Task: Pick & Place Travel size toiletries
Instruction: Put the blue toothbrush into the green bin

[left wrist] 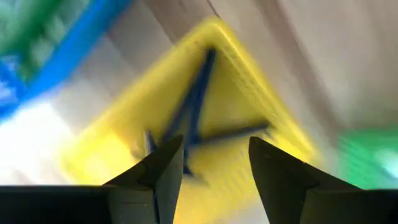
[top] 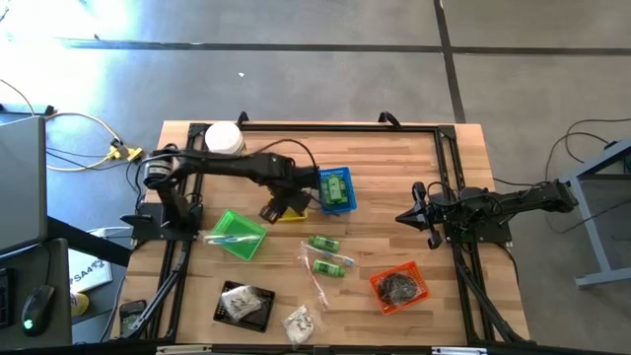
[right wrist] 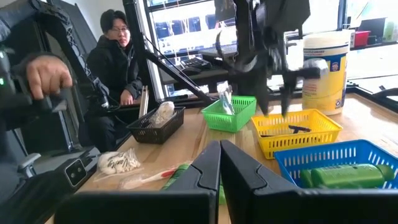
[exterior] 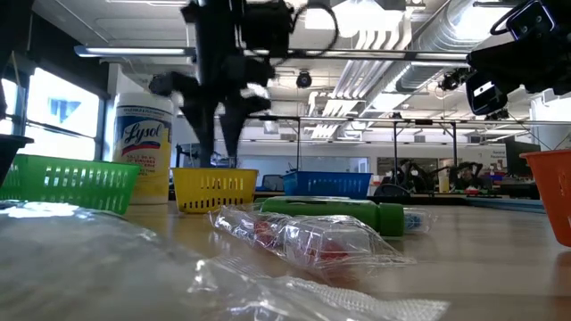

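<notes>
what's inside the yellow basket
Thin dark pieces lie crossed on the floor of the yellow basket, clearest in the left wrist view. The open left gripper hangs right above it and hides part of the floor there.

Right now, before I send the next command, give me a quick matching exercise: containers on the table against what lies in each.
Containers:
1. yellow plastic basket
2. blue plastic basket
3. green plastic basket
4. black tray

Contents:
A. green bottles
B. white-filled clear packet
C. small black pieces
D. long thin clear packet

Pairs: 1-C, 2-A, 3-D, 4-B
</notes>
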Robot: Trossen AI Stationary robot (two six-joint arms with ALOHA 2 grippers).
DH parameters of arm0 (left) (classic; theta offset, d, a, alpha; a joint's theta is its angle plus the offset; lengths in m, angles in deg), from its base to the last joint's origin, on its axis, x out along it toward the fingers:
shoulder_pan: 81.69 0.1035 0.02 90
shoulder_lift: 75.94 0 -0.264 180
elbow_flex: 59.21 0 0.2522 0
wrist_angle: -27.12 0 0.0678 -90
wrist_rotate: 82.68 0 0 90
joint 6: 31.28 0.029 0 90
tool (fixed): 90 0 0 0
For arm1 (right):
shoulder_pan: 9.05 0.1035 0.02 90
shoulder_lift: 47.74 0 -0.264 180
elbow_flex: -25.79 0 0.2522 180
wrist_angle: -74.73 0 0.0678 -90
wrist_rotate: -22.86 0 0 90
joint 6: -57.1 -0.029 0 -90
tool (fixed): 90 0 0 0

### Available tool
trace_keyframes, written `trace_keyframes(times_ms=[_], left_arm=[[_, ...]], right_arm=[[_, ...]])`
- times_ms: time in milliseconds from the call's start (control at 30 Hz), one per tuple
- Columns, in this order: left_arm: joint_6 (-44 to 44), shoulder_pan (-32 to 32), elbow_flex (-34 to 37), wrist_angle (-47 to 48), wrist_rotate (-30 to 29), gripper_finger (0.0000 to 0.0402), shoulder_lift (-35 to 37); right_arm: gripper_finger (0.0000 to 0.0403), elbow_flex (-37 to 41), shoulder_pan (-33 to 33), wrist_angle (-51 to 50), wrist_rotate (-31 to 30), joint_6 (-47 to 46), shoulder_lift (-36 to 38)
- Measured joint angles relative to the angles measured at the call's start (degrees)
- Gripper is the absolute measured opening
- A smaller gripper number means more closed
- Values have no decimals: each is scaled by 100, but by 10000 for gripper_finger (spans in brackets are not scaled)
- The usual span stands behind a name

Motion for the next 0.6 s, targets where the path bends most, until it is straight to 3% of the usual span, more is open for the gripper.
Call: trace_keyframes(times_ms=[167, 300, 467, 600], left_arm=[[-943, -233, -536, 1043, 11, 165, 640], [-1450, -731, -592, 1175, -31, 135, 1497], [-2425, -1227, -577, 1175, 83, 82, 2646], [-3609, -1552, -89, 519, 169, 36, 3760]], right_arm=[[4, 1, 0, -12, -5, 0, 0], [4, 2, -1, -4, -3, -2, 0], [4, 0, -1, -4, -3, -17, 0], [4, 0, 0, -1, -3, -20, 0]])
